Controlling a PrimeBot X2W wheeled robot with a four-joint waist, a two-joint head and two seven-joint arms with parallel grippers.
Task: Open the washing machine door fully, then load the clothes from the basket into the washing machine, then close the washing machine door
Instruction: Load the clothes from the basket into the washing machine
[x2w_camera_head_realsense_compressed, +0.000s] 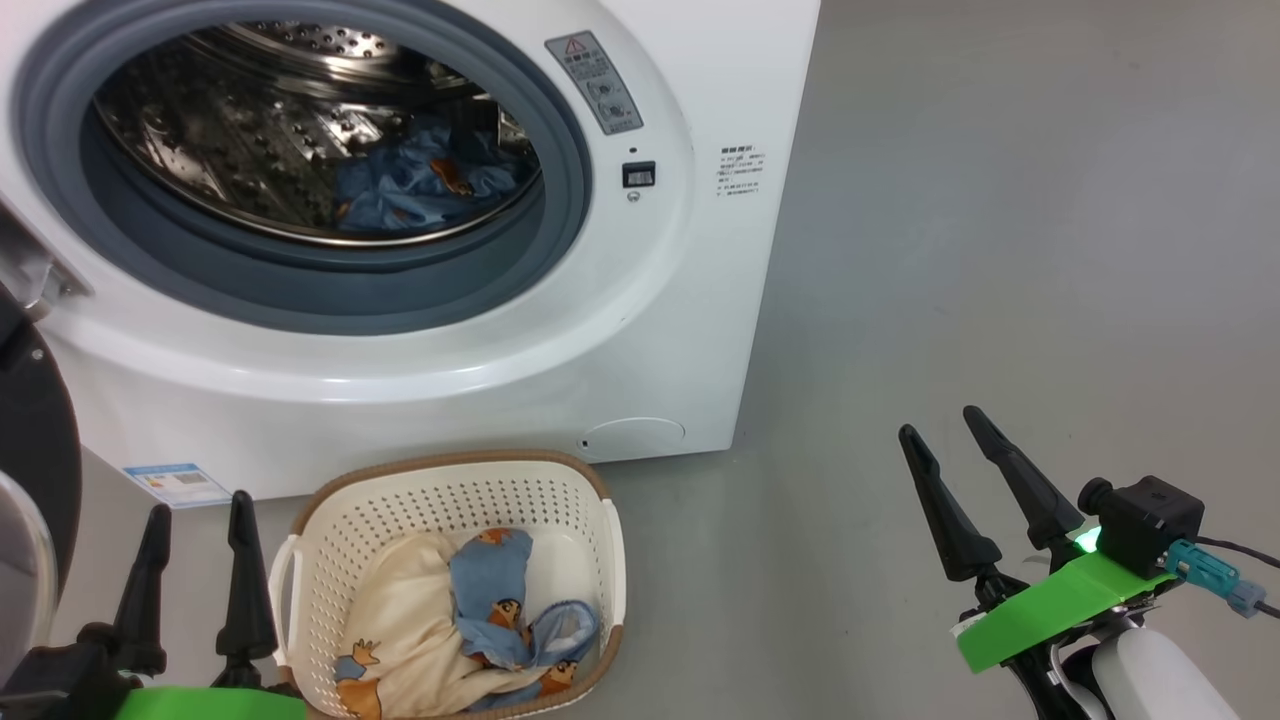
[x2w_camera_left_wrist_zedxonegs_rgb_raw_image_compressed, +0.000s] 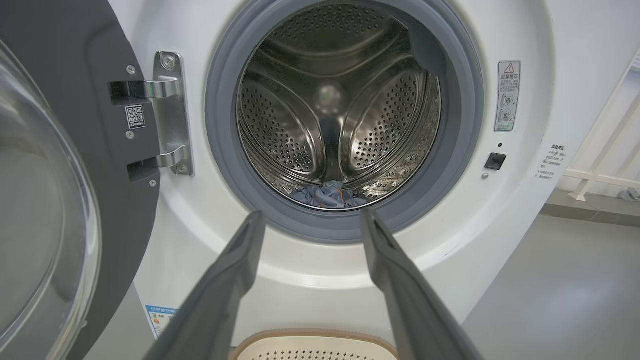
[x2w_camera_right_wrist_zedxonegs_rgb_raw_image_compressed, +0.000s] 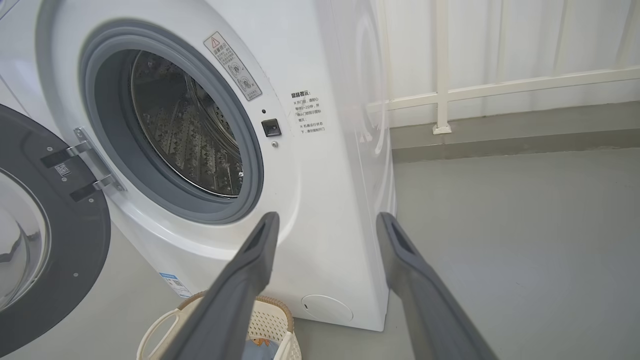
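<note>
The left end effector (x2w_camera_head_realsense_compressed: 200, 505) stands at the lower left of the head view, its two dark fingers (x2w_camera_head_realsense_compressed: 243, 580) upright and spread wide, empty. The right end effector (x2w_camera_head_realsense_compressed: 940, 422) sits at the lower right, its fingers leaning up and to the left, likewise parted and empty. Its green wrist bracket (x2w_camera_head_realsense_compressed: 1050, 605) carries a black camera (x2w_camera_head_realsense_compressed: 1145, 520) with a small green light glowing beside it, and a pale forearm (x2w_camera_head_realsense_compressed: 1150, 670) shows below.

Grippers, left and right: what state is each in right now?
Left gripper: open, holding nothing, beside the basket.
Right gripper: open, holding nothing, over bare floor.
</note>
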